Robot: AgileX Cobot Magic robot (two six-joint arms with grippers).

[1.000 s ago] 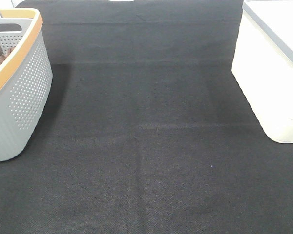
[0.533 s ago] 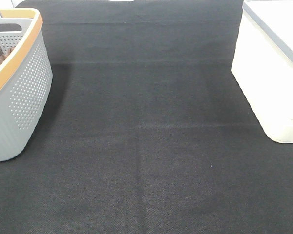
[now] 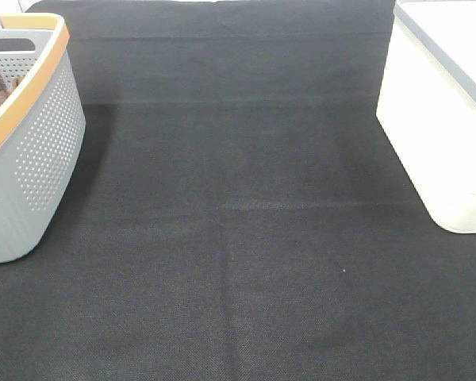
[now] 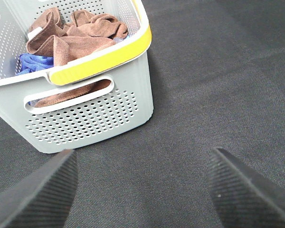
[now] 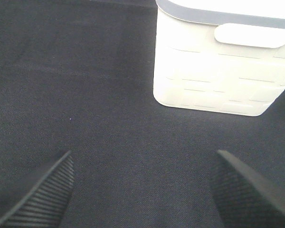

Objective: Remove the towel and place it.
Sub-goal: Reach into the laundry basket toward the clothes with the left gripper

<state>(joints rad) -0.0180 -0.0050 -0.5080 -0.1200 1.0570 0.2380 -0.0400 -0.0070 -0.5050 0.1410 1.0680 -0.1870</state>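
Black woven cloth [image 3: 238, 238] covers the whole work surface, and both arms hang high over it with nothing held. Left gripper [image 4: 142, 183] has its 2 fingers spread wide apart, and ahead of its fingertips stands the grey perforated basket [image 4: 85, 121] with its yellow rim [image 4: 102, 57]. Down inside that basket is the towel [image 4: 46, 26], reddish-brown and crumpled, a small white tag showing at 1 edge, well beyond the fingers and untouched. Right gripper [image 5: 142, 185] is parted just as wide and empty, facing the white bin [image 5: 218, 71] that stands ahead of it. Now the hazards, as I read them. Brown fabric fills that basket in folds, and a second bunched brown cloth [image 4: 99, 26] lies right against the towel; where 1 ends and the other begins I cannot tell, so a careless pinch could lift the wrong piece or both. A blue item [image 4: 31, 61] is tucked beside them and could ride up with the grab. The rim and handle slot sit between fingers and cloth, so a shallow approach could clip the plastic and shove or tip the basket. A pinch on 1 loose fold may let the towel slip free.
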